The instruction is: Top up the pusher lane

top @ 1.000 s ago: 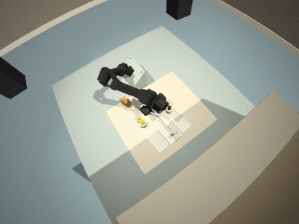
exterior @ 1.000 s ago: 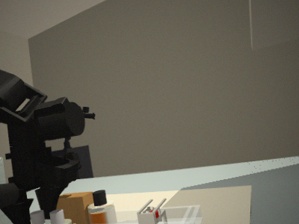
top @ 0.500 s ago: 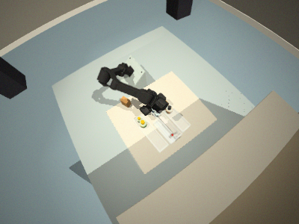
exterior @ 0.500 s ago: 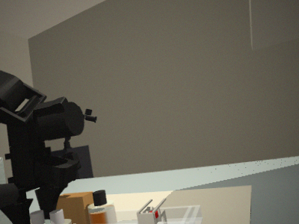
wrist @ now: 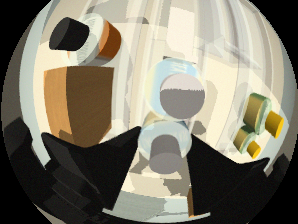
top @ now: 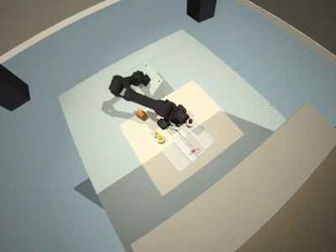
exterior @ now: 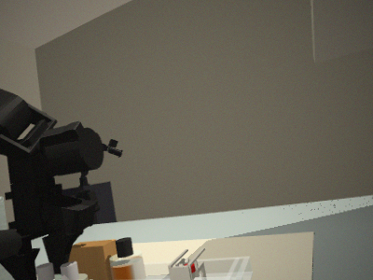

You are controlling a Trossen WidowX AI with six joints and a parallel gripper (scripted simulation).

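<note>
My gripper (top: 173,124) (wrist: 164,134) is shut on a pale clear jar with a grey lid (wrist: 165,154), low at the front of the tray. A second, matching grey-lidded jar (wrist: 182,95) stands upright just beyond it, in line with the middle lane. The two bodies look close together or touching; whether they touch is hard to tell. Two grey lids show side by side in the exterior view, one lid (exterior: 45,271) and another (exterior: 70,270). The lane unit (top: 181,147) has a small red part (top: 193,151) (exterior: 192,268) farther back. The front stop and the held jar's base are hidden.
A wooden block (top: 141,113) (exterior: 92,259) (wrist: 90,102) stands left of the gripper in the wrist view. An amber jar with a black lid (wrist: 110,40) (exterior: 123,272) is beyond it. Two green jars with yellow lids, one larger (wrist: 257,114) and one smaller (wrist: 244,139), stand to the right.
</note>
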